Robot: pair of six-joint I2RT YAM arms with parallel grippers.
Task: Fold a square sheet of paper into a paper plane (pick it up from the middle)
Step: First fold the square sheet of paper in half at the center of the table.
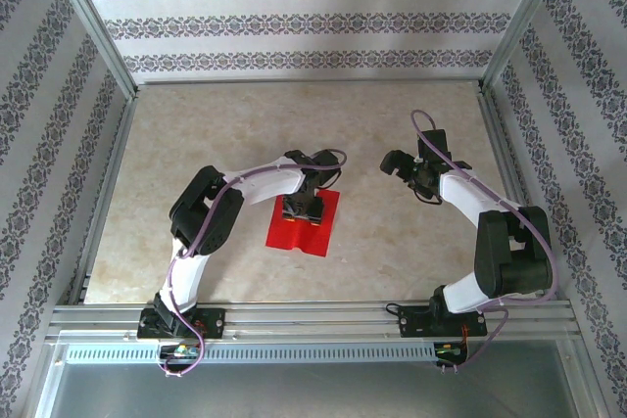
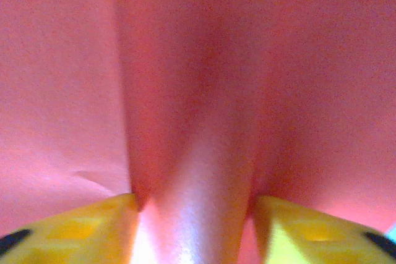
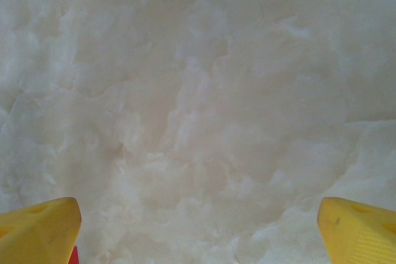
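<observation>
1 square sheet of paper [image 1: 299, 237], table [image 1: 196, 144] centre | thin, light, floppy; prob. creases easy, hold at mid | L gripper [image 2: 195, 208] closing on raised mid ridge | R gripper [image 3: 199, 214] wide apart, empty

Table centre: left gripper [image 1: 302, 210] is down on the square sheet of paper [image 1: 294, 237], with its arm reaching in from the left and blocking that side.
Left finger gap: filled by a raised paper ridge, fingers [image 2: 74, 230] against both flanks; no passage.
Right gripper [image 1: 397, 165]: fingers spread wide over bare table [image 3: 198, 109].
Between grippers: a bare strip of table, passable.
Far table: bare up to the back wall [image 1: 294, 26].
Sides: walls and frame posts [image 1: 93, 17].
Near edge: rail [image 1: 313, 315] carrying the arm bases.
</observation>
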